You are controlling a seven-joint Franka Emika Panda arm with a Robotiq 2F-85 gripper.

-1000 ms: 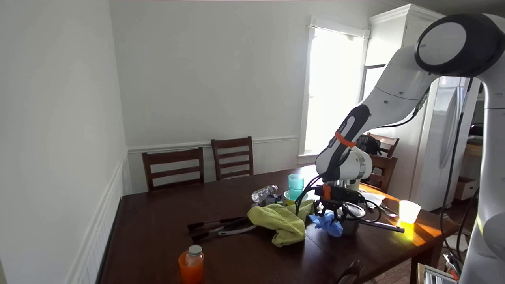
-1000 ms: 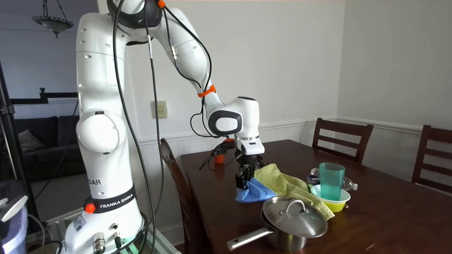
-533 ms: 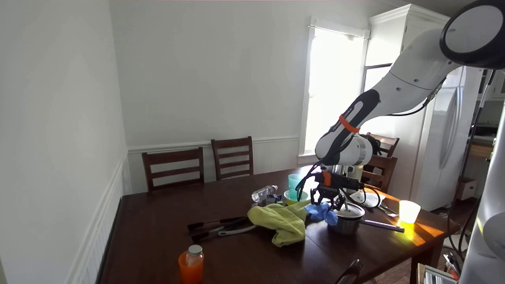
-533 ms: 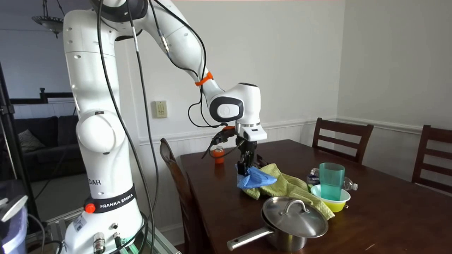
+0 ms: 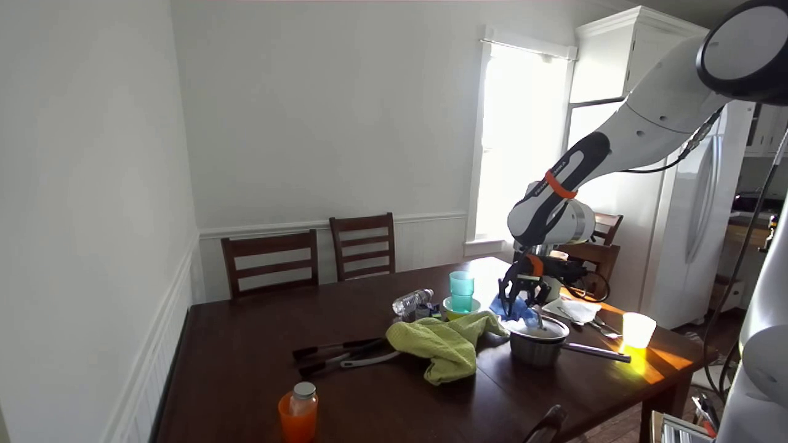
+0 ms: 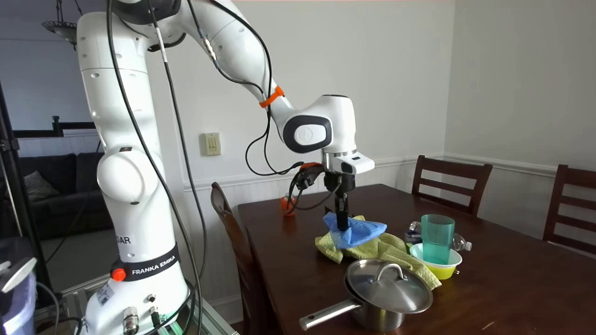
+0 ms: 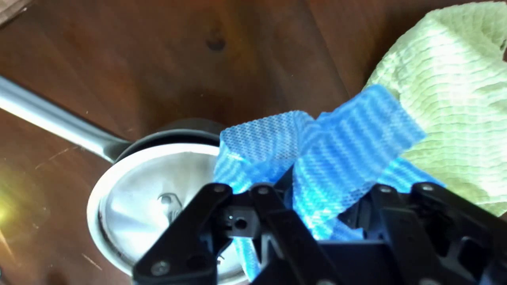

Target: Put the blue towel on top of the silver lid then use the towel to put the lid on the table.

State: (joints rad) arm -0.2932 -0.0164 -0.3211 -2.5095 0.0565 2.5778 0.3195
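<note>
Below and beside the claw point(image 6: 342, 226), clamped on the blue towel point(image 6: 362, 231), the silver lid point(image 6: 393, 292) sits askew on its pot point(image 6: 376, 321); pressing down off-centre could tip it.

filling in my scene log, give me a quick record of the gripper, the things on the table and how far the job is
gripper: closed, gripping the blue towel
blue towel: bunched, held in the air, apart from the silver lid
silver lid: off-centre on the silver pot
yellow-green cloth: bunched on the table
teal cup: standing in the bowl
orange cup: upright, a capped bottle in it
job: blue towel not yet on silver lid, silver lid not yet on table
</note>
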